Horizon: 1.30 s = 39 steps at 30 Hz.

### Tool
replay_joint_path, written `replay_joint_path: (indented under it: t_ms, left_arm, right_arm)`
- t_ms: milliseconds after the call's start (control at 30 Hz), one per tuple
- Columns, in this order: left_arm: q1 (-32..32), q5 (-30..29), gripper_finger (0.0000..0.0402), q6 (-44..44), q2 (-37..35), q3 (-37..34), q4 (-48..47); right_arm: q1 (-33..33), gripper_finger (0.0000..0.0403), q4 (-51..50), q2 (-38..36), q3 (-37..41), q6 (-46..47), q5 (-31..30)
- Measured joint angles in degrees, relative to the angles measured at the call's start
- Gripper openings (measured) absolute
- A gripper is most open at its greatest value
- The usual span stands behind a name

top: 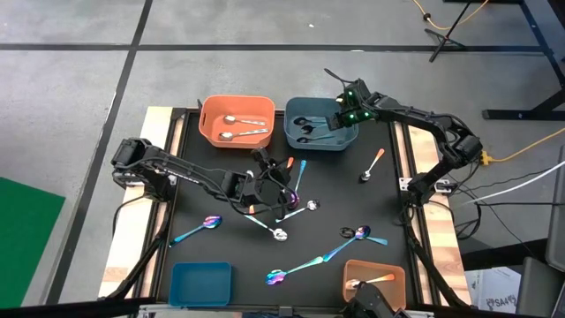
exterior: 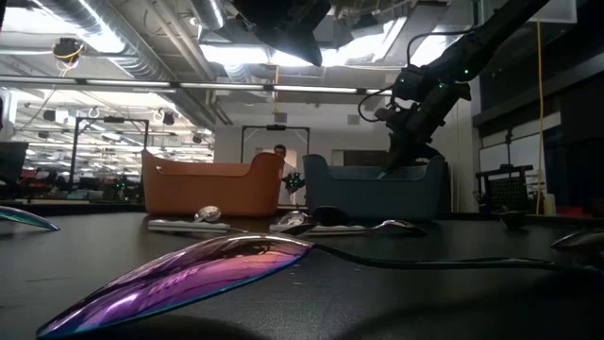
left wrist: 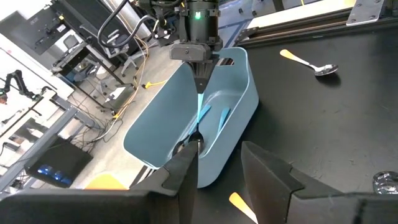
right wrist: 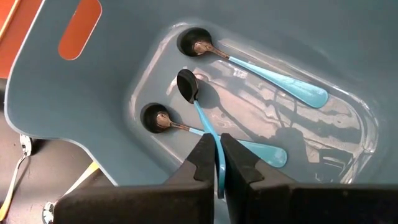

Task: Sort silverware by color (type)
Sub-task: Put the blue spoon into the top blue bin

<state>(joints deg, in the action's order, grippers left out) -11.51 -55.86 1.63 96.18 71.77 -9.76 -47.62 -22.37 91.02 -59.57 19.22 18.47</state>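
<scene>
High view: right gripper point(top: 346, 116) over the far blue bin point(top: 321, 124); left gripper point(top: 261, 187) high above the scattered spoons point(top: 281, 212) mid-table, jaws partly spread, whether holding anything unclear.

Low view: right gripper point(exterior: 401, 151) dipped just inside the blue bin point(exterior: 374, 192).

Left wrist view: same bin point(left wrist: 193, 124) ahead, own jaws parted.

Right wrist view: jaws pinching a teal-handled spoon point(right wrist: 202, 118) by the handle, bowl hanging above two like spoons point(right wrist: 249, 62).

Advice: lower until the bowl touches the floor, then release, clear of the wall.
</scene>
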Motion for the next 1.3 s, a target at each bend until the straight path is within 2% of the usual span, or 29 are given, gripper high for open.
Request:
replay_joint_path:
  t_ms: [700, 800, 1067, 1300]
  left_arm:
    - [0.0, 0.0, 0.0118, -1.7, 0.0, 0.0, 0.0]
    - [0.0, 0.0, 0.0118, -2.3, 0.0, 0.0, 0.0]
    - [0.0, 0.0, 0.0118, -3.0, 0.0, 0.0, 0.0]
    - [0.0, 0.0, 0.0118, -4.7, 0.0, 0.0, -0.2]
  right_arm:
    - [0.0, 0.001, 0.0, 0.0, 0.0, 0.0, 0.0]
    - [0.0, 0.0025, 0.0, 0.0, 0.0, 0.0, 0.0]
    - [0.0, 0.01, 0.0, 0.0, 0.0, 0.0, 0.0]
    - [0.0, 0.0117, 0.0, 0.0, 0.0, 0.0, 0.0]
